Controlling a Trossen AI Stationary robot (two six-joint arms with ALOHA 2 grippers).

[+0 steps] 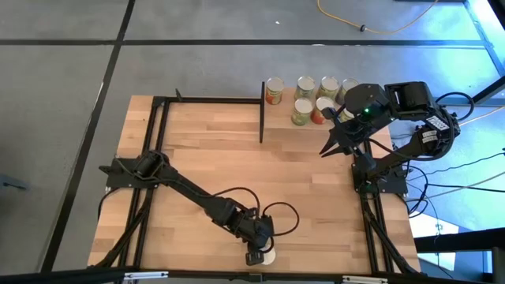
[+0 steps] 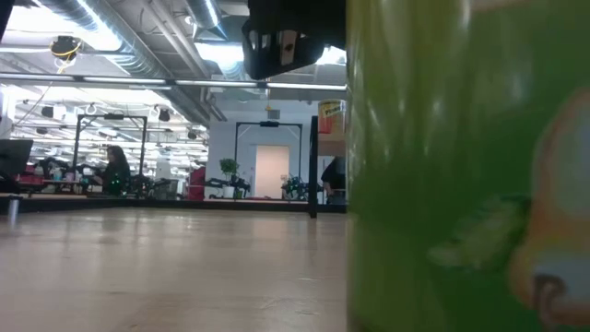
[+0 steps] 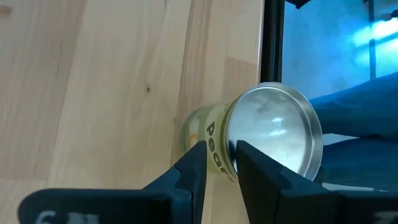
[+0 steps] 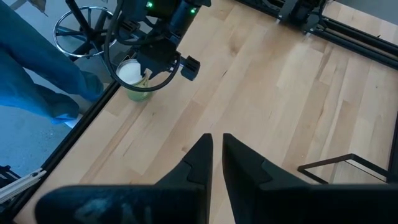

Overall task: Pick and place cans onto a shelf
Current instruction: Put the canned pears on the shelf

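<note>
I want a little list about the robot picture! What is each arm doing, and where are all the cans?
left gripper: at the table's near edge, right by a lone can, fingers close together
right gripper: raised beside the shelf, fingers nearly together, holding nothing
cans on shelf: at least six, standing in a cluster
lone can label: green-yellow
table: light wood, black frame

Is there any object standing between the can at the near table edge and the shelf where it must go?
Nothing visible stands on the bare tabletop between the can under the left pincer and the shelf.
</note>
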